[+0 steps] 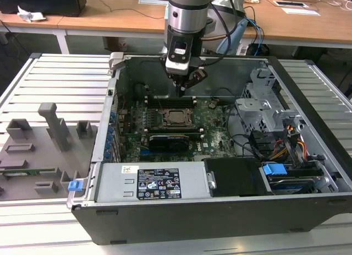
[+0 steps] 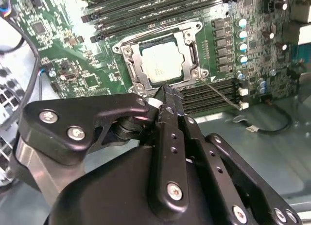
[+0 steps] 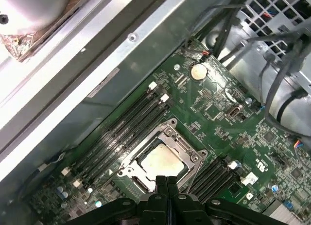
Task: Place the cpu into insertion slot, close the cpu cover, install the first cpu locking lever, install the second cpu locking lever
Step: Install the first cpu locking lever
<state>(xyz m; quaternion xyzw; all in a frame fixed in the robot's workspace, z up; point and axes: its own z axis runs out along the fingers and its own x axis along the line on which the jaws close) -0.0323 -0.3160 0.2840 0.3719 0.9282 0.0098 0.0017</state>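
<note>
We see the claw (image 1: pixel 182 90), pinched narrow and empty, hovering just above the insertion slot (image 2: pixel 127 52). The cpu (image 2: pixel 163 62) lies inside the slot, under the cpu cover (image 2: pixel 190 48). The loose locking lever (image 2: pixel 221 93) beside the slot could slip from an off-centre push.

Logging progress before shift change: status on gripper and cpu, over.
Gripper shut, empty, hovering near the cpu cover edge. Cpu lies flat, framed by the lowered cover. Nothing on top of it.
</note>
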